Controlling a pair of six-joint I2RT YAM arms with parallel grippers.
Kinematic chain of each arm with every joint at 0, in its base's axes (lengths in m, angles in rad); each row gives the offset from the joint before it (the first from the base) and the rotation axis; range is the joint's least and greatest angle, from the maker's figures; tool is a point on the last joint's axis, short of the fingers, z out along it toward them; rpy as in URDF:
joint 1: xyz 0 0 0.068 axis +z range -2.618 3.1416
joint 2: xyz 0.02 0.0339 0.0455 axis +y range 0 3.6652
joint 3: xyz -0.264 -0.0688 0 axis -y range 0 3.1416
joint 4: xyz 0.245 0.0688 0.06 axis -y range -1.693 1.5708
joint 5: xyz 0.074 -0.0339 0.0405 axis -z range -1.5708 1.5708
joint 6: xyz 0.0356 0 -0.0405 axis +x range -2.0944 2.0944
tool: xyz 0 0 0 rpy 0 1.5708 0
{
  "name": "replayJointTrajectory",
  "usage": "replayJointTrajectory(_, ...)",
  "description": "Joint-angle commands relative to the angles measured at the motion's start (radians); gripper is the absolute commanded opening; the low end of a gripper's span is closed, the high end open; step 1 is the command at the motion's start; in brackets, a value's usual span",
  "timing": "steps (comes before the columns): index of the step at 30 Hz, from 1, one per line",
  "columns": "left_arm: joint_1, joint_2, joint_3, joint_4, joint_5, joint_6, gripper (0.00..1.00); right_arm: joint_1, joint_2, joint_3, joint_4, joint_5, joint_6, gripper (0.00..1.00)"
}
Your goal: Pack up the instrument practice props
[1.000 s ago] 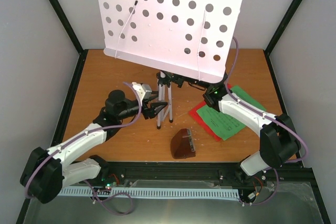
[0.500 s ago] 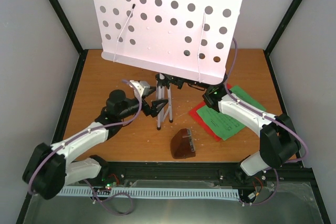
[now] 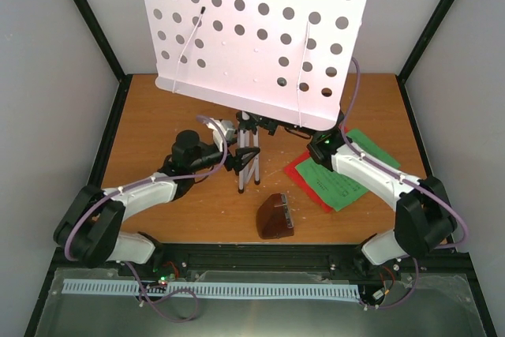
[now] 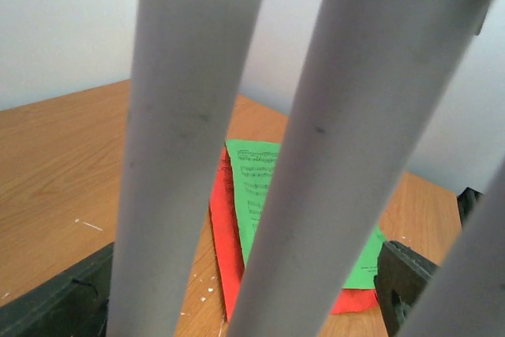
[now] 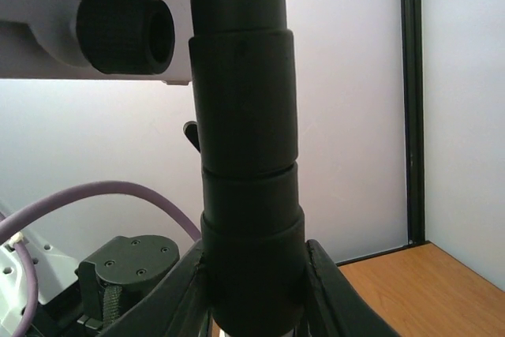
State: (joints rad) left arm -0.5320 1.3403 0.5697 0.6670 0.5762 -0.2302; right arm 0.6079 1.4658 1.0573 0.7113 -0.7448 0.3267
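Observation:
The white music stand's perforated plate (image 3: 252, 33) fills the back of the top view, tilted, over its white tripod legs (image 3: 248, 162). My left gripper (image 3: 241, 157) is open with two legs (image 4: 189, 140) between its fingers (image 4: 55, 305). My right gripper (image 3: 304, 133) is shut on the stand's black collar (image 5: 248, 219) just under the plate. The dark brown metronome (image 3: 274, 217) stands near the front edge, apart from both grippers. The green sheet (image 3: 347, 173) lies on the red sheet (image 3: 300, 170) under my right arm; both show in the left wrist view (image 4: 252, 187).
Black frame posts (image 3: 91, 25) and grey walls close in the wooden table (image 3: 150, 116) on three sides. A black rail (image 3: 260, 262) runs along the near edge. A black knob (image 5: 126, 31) sticks out under the plate beside the collar.
My left arm has moved right, and its open jaws now stand round the tripod legs. The plate has shifted slightly. My right arm has kept its hold.

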Motion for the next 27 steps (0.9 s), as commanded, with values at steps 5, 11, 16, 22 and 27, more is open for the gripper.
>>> replayJointTrajectory(5,0.004,0.072,0.053,0.099,0.036,0.021,0.77,0.011,-0.059,-0.007,-0.010,0.072,-0.002,0.03)
replayJointTrajectory(11,0.004,0.110,0.065,0.114,0.032,0.022,0.62,0.011,-0.083,-0.022,-0.024,0.112,-0.001,0.03)
replayJointTrajectory(16,0.003,0.146,0.089,0.119,0.048,0.008,0.50,0.012,-0.107,-0.047,-0.001,0.152,0.018,0.03)
replayJointTrajectory(22,0.003,0.133,0.085,0.120,0.037,-0.005,0.34,0.011,-0.126,-0.069,0.004,0.243,0.038,0.03)
replayJointTrajectory(27,0.003,0.072,0.069,0.086,0.001,-0.014,0.15,0.009,-0.134,-0.033,-0.078,0.368,0.025,0.03)
